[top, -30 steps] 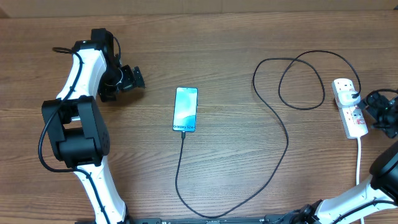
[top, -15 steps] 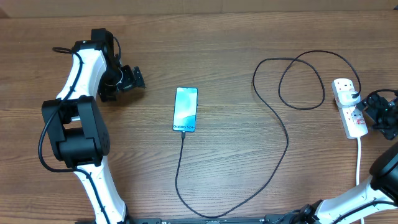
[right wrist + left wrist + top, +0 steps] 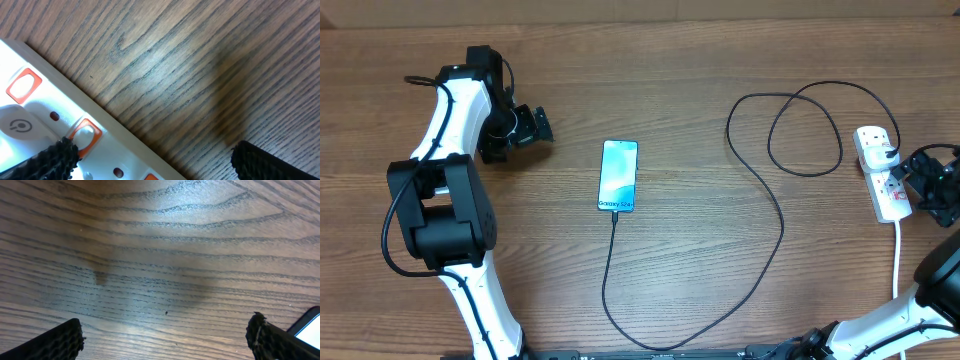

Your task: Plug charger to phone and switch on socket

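Note:
The phone (image 3: 618, 176) lies lit screen up at the table's middle; one corner of it (image 3: 311, 329) shows in the left wrist view. The charger (image 3: 775, 205) is a thin black cable. Its tip sits against the phone's near end, and it loops right to a white plug (image 3: 888, 153) in the white socket (image 3: 878, 182). My right gripper (image 3: 912, 182) hangs open at the socket's right edge. In the right wrist view (image 3: 155, 162) one finger (image 3: 50, 162) is over an orange switch (image 3: 85, 135) of the socket (image 3: 30, 135); the other is over bare wood. My left gripper (image 3: 535, 126) (image 3: 165, 345) stands open and empty, left of the phone.
The socket's white lead (image 3: 897, 255) runs toward the near edge beside the right arm's base. The left arm (image 3: 445, 200) stretches along the table's left side. Another orange switch (image 3: 24, 85) shows further along the strip.
The right gripper has moved only slightly. The left arm, phone and cable have not moved.

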Controlling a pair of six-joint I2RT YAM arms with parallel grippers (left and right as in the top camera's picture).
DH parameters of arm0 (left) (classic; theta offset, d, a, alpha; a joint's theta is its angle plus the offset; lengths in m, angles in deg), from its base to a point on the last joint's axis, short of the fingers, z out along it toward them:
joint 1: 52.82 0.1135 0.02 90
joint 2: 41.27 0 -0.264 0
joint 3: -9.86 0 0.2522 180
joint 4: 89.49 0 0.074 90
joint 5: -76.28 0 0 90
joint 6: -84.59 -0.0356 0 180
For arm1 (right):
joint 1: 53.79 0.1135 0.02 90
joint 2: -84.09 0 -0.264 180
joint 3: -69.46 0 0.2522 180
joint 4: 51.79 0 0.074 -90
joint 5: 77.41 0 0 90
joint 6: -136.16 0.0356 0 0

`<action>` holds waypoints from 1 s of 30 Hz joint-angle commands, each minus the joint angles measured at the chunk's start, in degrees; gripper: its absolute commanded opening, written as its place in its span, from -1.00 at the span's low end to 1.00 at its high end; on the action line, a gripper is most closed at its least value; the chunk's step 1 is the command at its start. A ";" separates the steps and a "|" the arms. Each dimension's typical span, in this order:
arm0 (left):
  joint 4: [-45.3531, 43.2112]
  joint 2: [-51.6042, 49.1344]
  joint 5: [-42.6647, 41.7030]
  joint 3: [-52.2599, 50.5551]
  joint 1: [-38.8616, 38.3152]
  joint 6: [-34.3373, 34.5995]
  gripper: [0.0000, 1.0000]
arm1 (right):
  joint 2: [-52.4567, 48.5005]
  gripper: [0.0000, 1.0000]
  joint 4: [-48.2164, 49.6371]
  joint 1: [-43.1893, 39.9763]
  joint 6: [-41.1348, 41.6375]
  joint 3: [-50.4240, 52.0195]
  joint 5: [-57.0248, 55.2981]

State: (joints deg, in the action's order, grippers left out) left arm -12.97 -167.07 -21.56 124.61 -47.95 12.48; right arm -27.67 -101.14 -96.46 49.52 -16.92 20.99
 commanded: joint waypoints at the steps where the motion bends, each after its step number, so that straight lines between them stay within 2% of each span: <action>1: -0.04 -0.44 0.79 1.14 -0.37 0.55 0.99 | 0.92 1.00 0.17 0.57 -0.39 0.35 1.07; 7: -0.07 -0.44 0.79 1.14 -0.37 0.55 0.99 | 0.92 1.00 1.18 0.55 -0.33 0.26 1.09; 15: -0.07 -0.44 0.79 1.14 -0.39 0.57 1.00 | 1.60 0.99 -6.69 -3.23 2.67 -4.96 -0.44; 30: -0.04 -0.44 0.79 1.14 -0.37 0.55 0.99 | 0.72 1.00 -1.75 -1.81 2.16 -4.13 1.55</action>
State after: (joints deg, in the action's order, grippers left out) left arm -12.97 -167.07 -21.56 124.61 -47.95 12.48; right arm -27.65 -103.50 -99.24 51.90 -20.92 21.76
